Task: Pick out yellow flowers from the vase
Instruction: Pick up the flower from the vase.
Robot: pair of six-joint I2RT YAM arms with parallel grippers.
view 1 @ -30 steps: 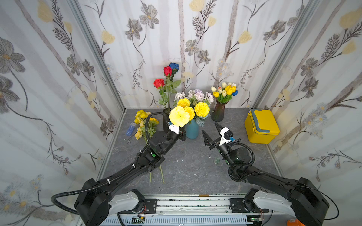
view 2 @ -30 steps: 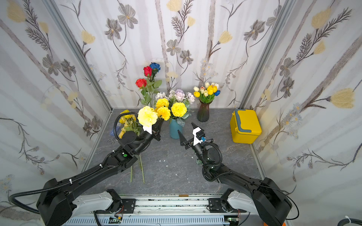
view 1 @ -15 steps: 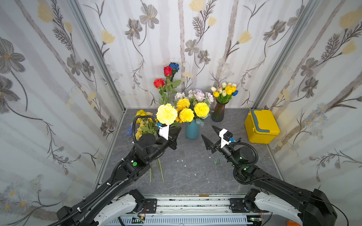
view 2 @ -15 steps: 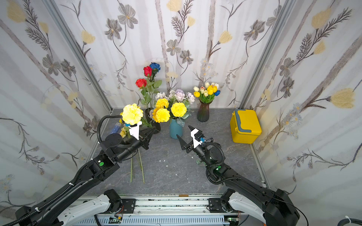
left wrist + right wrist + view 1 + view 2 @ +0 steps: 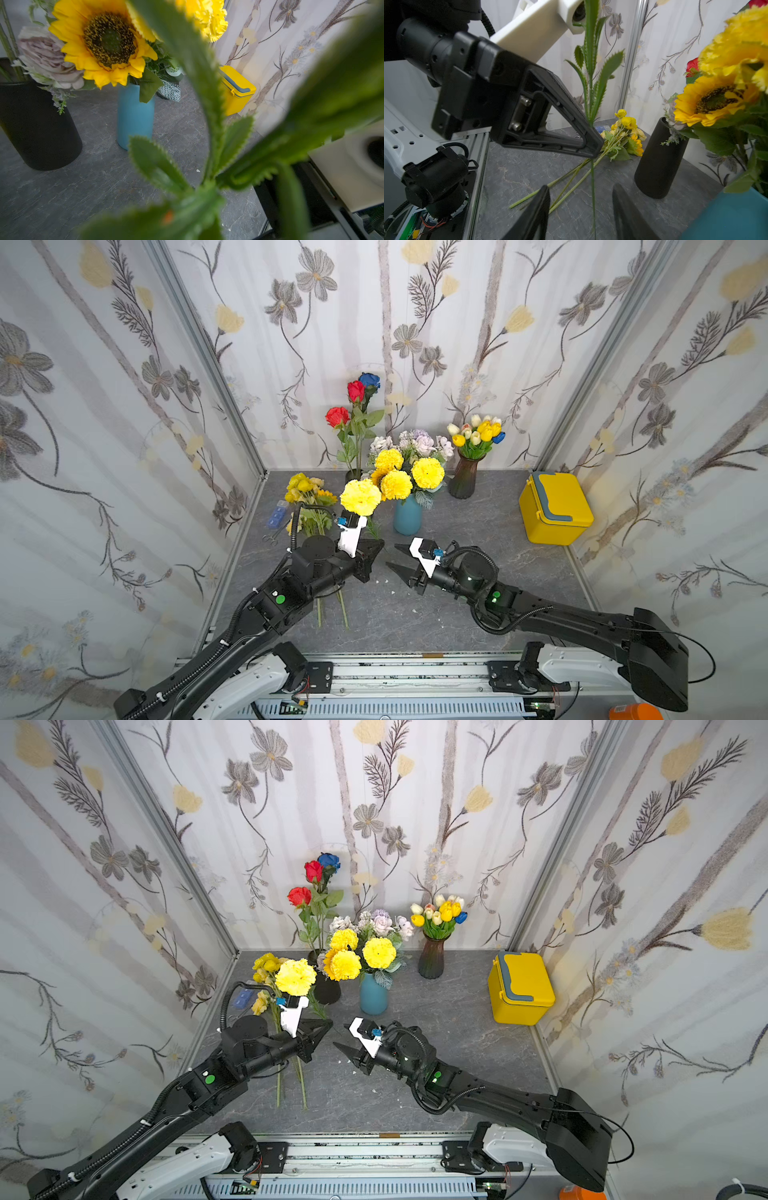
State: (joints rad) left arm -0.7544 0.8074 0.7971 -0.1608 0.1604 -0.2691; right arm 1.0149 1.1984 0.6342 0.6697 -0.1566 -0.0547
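My left gripper is shut on the green stem of a yellow carnation, held upright left of the blue vase. Leaves hide its jaws in the left wrist view. The right gripper is open, and the stem's lower end hangs between its fingers without touching them. The vase still holds yellow carnations and a sunflower among pale blooms. More yellow flowers lie on the table at the left.
A black vase with red and blue roses stands behind the left gripper. A brown vase of mixed tulips and a yellow box are to the right. A small blue item lies by the left wall.
The left gripper carried the carnation leftward, away from the blue vase, then slightly down. The right gripper moved left to the stem's lower end and its jaws narrowed.
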